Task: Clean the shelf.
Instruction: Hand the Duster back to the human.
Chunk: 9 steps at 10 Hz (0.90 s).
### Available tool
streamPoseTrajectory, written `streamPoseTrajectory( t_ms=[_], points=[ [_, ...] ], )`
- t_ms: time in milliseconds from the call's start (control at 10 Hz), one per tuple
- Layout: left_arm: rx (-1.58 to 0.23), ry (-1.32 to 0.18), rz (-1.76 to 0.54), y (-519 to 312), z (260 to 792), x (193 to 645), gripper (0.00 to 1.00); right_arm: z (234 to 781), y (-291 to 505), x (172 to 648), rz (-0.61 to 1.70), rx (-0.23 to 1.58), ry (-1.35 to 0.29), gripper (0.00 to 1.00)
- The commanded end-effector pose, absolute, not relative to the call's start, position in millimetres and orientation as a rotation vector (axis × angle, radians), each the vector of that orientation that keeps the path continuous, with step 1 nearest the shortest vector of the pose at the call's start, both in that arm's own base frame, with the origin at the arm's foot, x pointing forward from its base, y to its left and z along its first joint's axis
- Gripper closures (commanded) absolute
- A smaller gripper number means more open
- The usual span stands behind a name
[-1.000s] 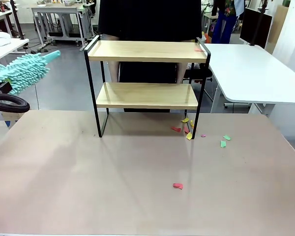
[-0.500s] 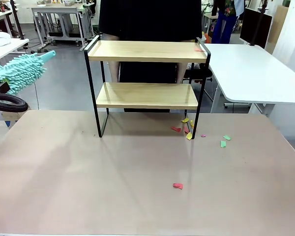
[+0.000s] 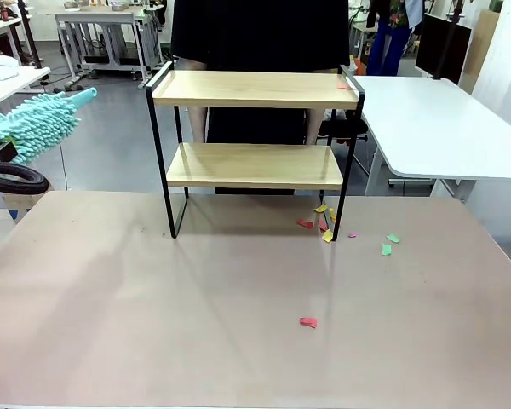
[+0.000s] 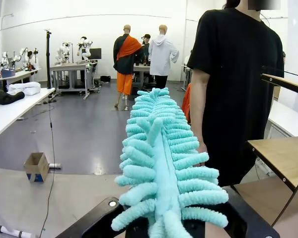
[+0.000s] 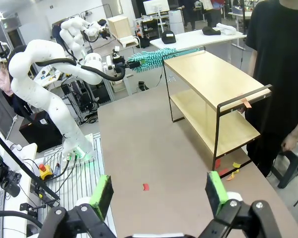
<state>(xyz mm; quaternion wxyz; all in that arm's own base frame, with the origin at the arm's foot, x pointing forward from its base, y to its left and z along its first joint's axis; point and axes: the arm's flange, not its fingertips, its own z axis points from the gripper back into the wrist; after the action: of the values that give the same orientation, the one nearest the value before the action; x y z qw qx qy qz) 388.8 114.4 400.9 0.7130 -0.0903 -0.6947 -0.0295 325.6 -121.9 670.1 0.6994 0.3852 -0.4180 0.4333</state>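
The shelf [image 3: 254,128] stood at the table's [image 3: 153,324] far edge, directly in front of the person [image 3: 260,34]. The left gripper [image 5: 120,64], clamped on a teal duster [image 3: 36,126], hovered well left of it; a wide sweep risked knocking the light frame toward the person. The right gripper [image 5: 159,194] waited with fingers apart. One red scrap [image 3: 344,85] on the top board's right end could be missed.

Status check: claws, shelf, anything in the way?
Left claw shut on duster, held left of shelf. Right claw open, empty. Pink scrap on top board. Paper scraps on table; person behind shelf.
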Motion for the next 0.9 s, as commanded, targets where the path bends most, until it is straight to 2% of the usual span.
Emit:
streamPoseTrajectory(
  t_ms=[0, 800],
  points=[
    [-0.191, -1.548, -0.075, 115.7, 402.0, 389.2, 0.83, 672.9, -122.6, 325.4, 0.984, 0.852, -0.937, 0.00],
    [-0.191, -1.548, -0.075, 115.7, 402.0, 389.2, 0.83, 672.9, -122.6, 325.4, 0.984, 0.852, -0.937, 0.00]
  ],
)
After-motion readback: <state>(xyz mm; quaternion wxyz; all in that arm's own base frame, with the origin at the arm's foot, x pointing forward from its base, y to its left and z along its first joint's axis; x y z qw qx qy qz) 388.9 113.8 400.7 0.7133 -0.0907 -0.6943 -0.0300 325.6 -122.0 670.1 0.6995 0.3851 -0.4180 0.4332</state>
